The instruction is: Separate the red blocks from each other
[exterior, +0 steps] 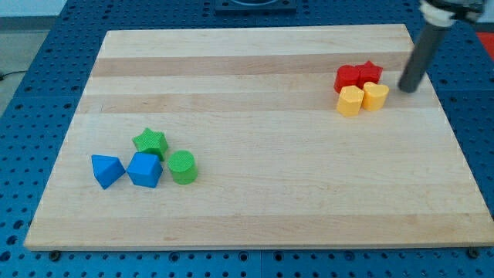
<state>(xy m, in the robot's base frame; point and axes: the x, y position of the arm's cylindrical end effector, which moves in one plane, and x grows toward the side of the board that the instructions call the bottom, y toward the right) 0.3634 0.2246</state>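
Red blocks, two of them, sit near the board's top right corner: the left red block (348,78) and the red star-like block (370,73) are touching, side by side, with no visible gap. Exact shape of the left one is hard to make out; the right one looks star-shaped.

Directly below them, toward the view's bottom, are two yellow blocks, also touching each other: the left yellow block (350,101) and the right yellow block (376,96). Each yellow appears to butt against the red above it, so all four form one tight cluster.

My tip (406,89) rests on the board just to the view's right of that cluster, near the right yellow block and the red star-like block but apart from both. There is no pincer on this arm, only the dark rod, so nothing is held; the tip touches no block.

Progress, as judged: separation not yet done. The reds are in contact, and all the pushing is left. A push from the right would likely drive both reds leftward together, so the tip probably needs to enter between them or catch one alone.

Well apart, near the bottom left corner of the wooden board (255,193): a green star (150,142), green cylinder (183,167), blue cube-like block (144,170) and blue pointed block (106,170), clustered closely.
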